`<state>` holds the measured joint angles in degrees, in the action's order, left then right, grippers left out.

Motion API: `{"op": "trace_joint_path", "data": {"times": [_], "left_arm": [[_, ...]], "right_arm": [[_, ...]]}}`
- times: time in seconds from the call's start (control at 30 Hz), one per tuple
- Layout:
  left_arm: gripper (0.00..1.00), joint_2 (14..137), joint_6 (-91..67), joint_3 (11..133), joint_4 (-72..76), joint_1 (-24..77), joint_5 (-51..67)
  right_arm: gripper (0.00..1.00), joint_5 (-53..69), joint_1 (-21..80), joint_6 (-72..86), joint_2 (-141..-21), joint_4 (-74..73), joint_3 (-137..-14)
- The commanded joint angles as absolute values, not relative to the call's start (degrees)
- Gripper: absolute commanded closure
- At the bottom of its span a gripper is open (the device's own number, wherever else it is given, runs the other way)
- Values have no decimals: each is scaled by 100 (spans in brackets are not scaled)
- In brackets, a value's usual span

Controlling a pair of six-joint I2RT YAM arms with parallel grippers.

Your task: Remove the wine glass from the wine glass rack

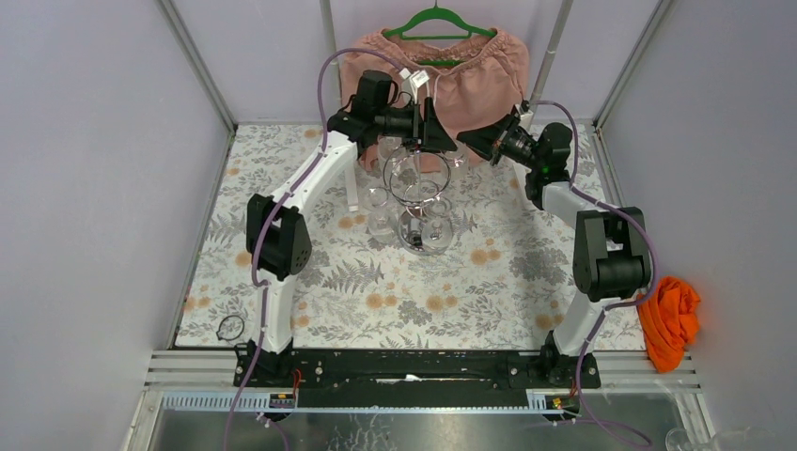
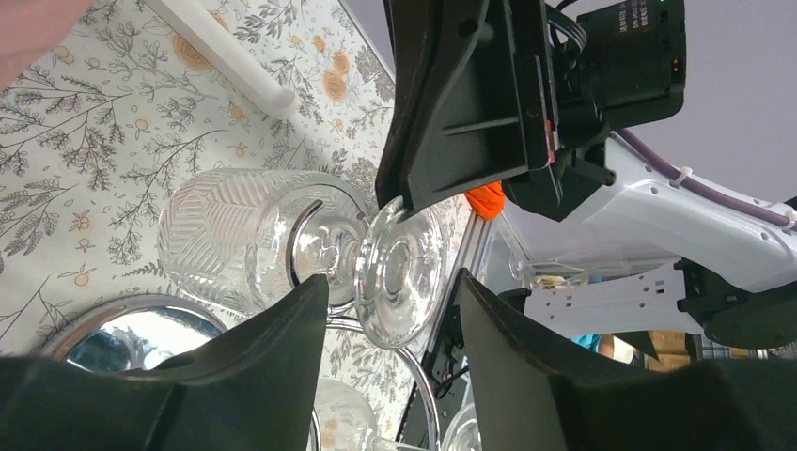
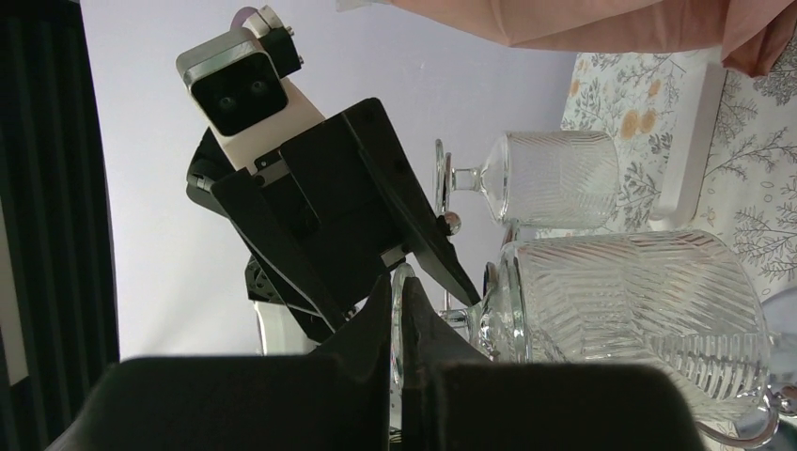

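The chrome wine glass rack stands mid-table on its round mirror base, with several ribbed glasses hanging upside down from its arms. My right gripper is shut on the edge of the round foot of one wine glass. It reaches in from the right in the top view. My left gripper is open, with that glass's foot just ahead of its fingertips and not touching them. It hovers over the top of the rack. The glass's bowl hangs beside a chrome loop.
Another glass hangs further back on the rack. A white bar lies just left of the rack, with pink shorts on a green hanger behind. An orange cloth lies at the right edge and a small black ring near left.
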<state>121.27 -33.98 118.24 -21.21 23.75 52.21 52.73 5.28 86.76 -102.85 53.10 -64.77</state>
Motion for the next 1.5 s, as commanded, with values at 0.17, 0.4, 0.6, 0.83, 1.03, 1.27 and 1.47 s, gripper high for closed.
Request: {"op": "trace_joint_path", "data": {"times": [0.17, 0.4, 0.6, 0.83, 1.03, 1.27, 1.47], "left_arm": [[55, 12047, -3204, 11848, -2463, 2386, 5256], [71, 12121, -3263, 11936, -2473, 2390, 5157], [75, 12196, -3372, 12177, -2475, 2391, 5229], [89, 12407, -3686, 12510, -2398, 2374, 5569], [99, 12530, -3920, 12595, -2305, 2357, 5773], [100, 12661, -4431, 12714, -1984, 2320, 6083], [100, 12810, -4982, 12753, -1650, 2295, 6185]], "right_arm": [[100, 5347, 615, 9150, -10231, 6416, -6829], [100, 5322, 615, 9285, -10302, 6630, -6776], [100, 5379, 615, 9307, -10275, 6613, -6855], [100, 5435, 609, 9299, -10283, 6540, -6919], [96, 5499, 615, 9316, -10321, 6539, -6961], [73, 5528, 615, 9430, -10398, 6673, -6959], [58, 5528, 611, 9545, -10465, 6833, -6926]]}}
